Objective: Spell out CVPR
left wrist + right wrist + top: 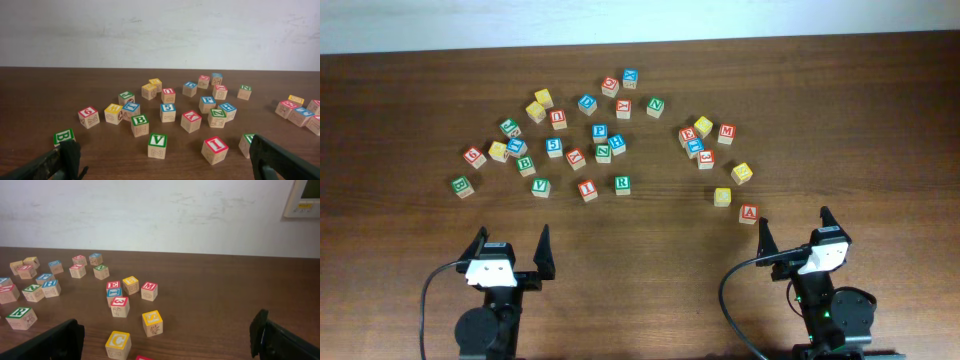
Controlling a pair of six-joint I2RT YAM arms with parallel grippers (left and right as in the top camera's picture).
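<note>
Left end effector (512, 238) and right end effector (792, 221), lower frame: both with jaws spread wide, holding nothing.
Green V (540, 186) and green R (622, 184), centre-left, front row; blue P (600, 132), upper centre; yellow cube (722, 196), apparently C, right of centre. Small wooden cubes, pale sides, coloured tops, loose among other cubes (587, 188) on dark wood-grain bench (880, 120).

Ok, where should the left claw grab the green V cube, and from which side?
Probably two opposite side faces, with the left claw coming straight down: the green V cube sits flat, V face up, and stands clear on every side.
</note>
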